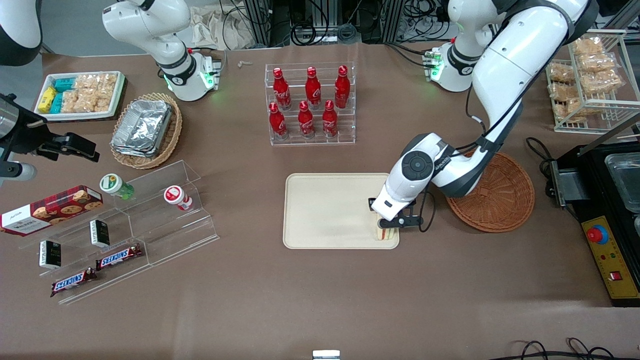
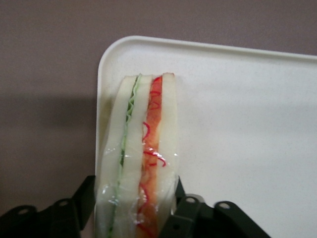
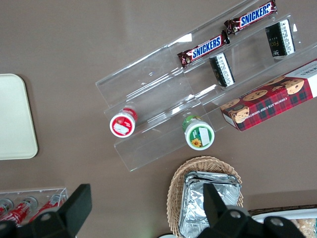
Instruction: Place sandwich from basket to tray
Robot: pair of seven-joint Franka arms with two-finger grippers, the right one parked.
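The sandwich (image 1: 383, 234) (image 2: 138, 129), a film-wrapped wedge of pale bread with green and red filling, stands on edge at the corner of the cream tray (image 1: 325, 210) (image 2: 237, 124) nearest the front camera and nearest the basket. My left gripper (image 1: 392, 226) (image 2: 134, 210) is shut on it, with a black finger (image 2: 185, 210) against each bread face. Whether the sandwich rests on the tray or hangs just above it I cannot tell. The reddish-brown wicker basket (image 1: 495, 197) sits beside the tray toward the working arm's end, with nothing in it. A corner of the tray (image 3: 15, 116) also shows in the right wrist view.
A clear rack of red bottles (image 1: 310, 105) stands farther from the camera than the tray. Toward the parked arm's end are a tan wicker basket of foil trays (image 1: 145, 127), a white snack tray (image 1: 80, 95) and a clear stepped shelf (image 1: 130, 230). A black control box (image 1: 607, 240) lies past the basket.
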